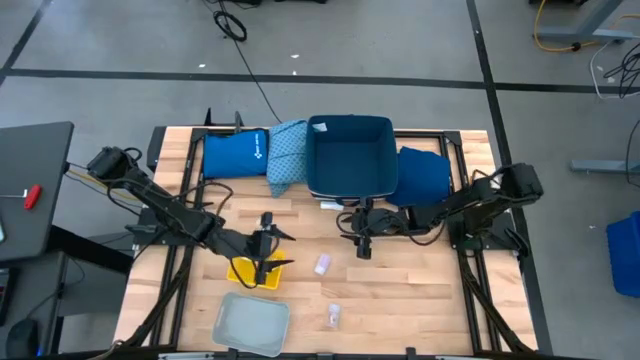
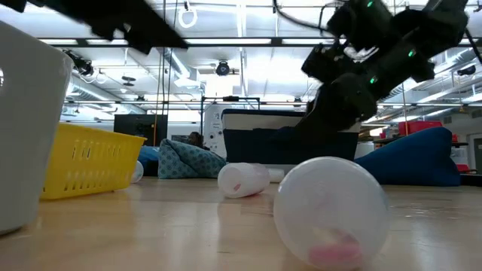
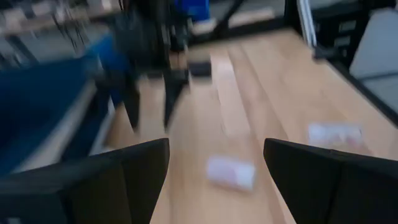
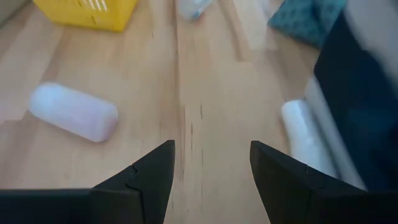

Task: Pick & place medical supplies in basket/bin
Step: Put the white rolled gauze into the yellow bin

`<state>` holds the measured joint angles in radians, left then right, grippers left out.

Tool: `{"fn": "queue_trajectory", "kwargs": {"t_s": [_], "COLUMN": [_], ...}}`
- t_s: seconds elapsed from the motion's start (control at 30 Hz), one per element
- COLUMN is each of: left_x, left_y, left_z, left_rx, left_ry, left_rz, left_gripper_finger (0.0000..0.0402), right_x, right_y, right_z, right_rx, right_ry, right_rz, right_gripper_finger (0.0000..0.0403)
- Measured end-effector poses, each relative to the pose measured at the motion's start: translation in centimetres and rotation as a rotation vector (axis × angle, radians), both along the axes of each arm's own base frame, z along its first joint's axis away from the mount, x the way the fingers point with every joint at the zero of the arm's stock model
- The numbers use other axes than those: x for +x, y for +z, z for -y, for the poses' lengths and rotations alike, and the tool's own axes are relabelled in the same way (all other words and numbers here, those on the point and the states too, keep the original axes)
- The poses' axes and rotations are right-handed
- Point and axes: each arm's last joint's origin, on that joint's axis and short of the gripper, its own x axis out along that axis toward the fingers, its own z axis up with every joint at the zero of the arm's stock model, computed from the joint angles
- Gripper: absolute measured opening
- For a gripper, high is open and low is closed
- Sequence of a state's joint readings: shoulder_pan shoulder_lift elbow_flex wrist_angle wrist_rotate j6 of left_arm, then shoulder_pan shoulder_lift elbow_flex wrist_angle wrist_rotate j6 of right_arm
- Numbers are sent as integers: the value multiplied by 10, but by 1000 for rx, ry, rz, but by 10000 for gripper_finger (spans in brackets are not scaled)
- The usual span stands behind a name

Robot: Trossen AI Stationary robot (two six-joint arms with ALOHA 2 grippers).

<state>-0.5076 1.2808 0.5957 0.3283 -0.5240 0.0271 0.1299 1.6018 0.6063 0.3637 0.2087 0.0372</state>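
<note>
On the near edge of the worktop (image 1: 400, 300) lies a pale grey tray (image 1: 252, 323), with a small clear vial (image 1: 333, 316) just to its right. Behind the tray sits the yellow basket (image 1: 252, 271), and the left tool (image 1: 266, 246) hangs over its far side, fingers apart and holding nothing. A second white vial (image 1: 322, 264) lies on its side between the two arms (nothing is touching it). The right tool (image 1: 364, 243) hovers low over the boards just beyond it, fingers spread and empty; a white tube (image 4: 303, 144) lies beside the dark blue bin (image 1: 349, 157). At the far side, the bin sits between a teal patterned cloth (image 1: 287, 154) and a dark blue cloth (image 1: 422, 177), with a blue pouch (image 1: 236, 155) leftmost.
</note>
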Motion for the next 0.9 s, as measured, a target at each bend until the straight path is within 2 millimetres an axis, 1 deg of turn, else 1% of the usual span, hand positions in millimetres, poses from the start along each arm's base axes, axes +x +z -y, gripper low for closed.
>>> {"fn": "queue_trajectory", "kwargs": {"t_s": [0.07,0.17,0.27,0.33,0.47,0.6,0.73,0.9], "left_x": [4,9,13,16,16,12,6,2], "left_y": [7,14,16,17,11,0,-9,-14], "left_z": [-2,-7,-14,-18,-27,-36,-41,-42], "left_rx": [20,46,53,48,41,35,7,-8], "left_ry": [-4,-17,-47,-61,-64,-51,-61,-61], "left_rz": [62,130,156,165,169,180,212,232], "left_gripper_finger": [268,268,268,268,268,268,268,268], "right_x": [4,17,35,46,62,66,64,60], "right_y": [-9,-16,-17,-16,-12,-9,-10,-12], "right_z": [4,11,17,22,29,33,39,47], "right_rx": [0,-22,-76,-131,-209,-269,-275,-260], "right_ry": [-12,-29,-47,-68,-84,-89,-87,-90], "right_rz": [-18,-39,-49,-88,-190,-274,-331,-377], "right_gripper_finger": [215,215,215,215,215,215,215,215]}}
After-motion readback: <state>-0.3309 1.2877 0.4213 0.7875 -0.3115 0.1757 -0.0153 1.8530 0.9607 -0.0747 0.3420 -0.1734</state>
